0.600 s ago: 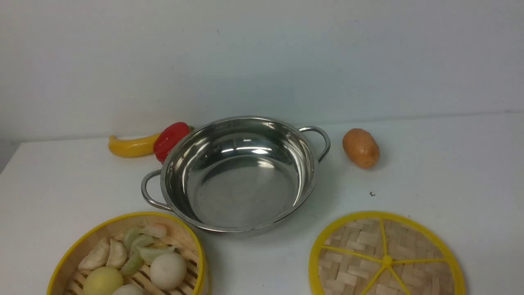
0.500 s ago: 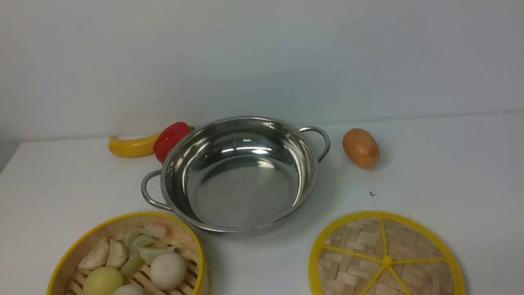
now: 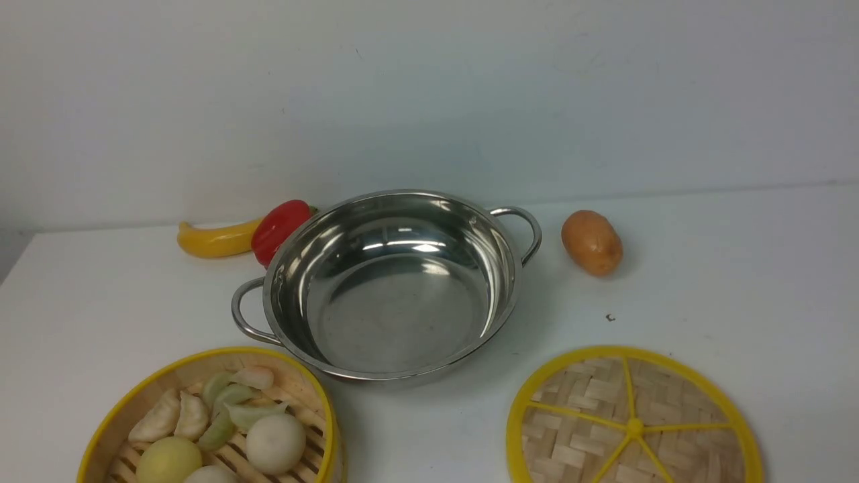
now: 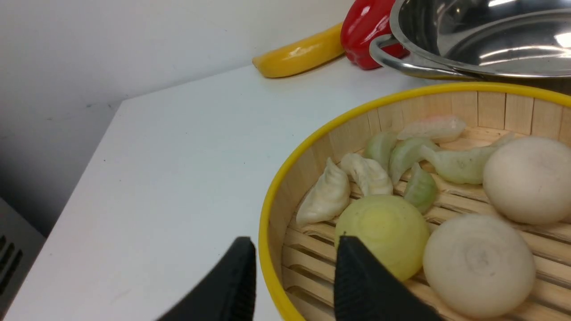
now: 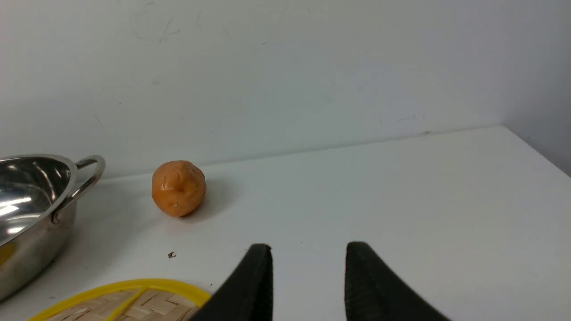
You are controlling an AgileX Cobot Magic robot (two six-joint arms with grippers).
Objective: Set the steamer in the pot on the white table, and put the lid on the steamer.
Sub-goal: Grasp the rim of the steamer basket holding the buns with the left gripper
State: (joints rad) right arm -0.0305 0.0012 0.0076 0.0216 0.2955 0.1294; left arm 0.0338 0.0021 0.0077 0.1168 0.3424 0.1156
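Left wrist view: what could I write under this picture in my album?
Left gripper open short of the rim of the steamer, dumplings and buns inside, the pot beyond.

The steel pot (image 3: 402, 315) stands on the white bench (image 3: 738, 282). Just in front of it to the left is the steamer (image 3: 221, 351), holding dumplings (image 3: 178, 416) and buns (image 3: 275, 443). In front to the right lies the lid (image 3: 634, 426). A red pepper (image 3: 278, 228) and a yellow banana (image 3: 215, 240) lie behind its left side, and a potato (image 3: 592, 243) lies to its right
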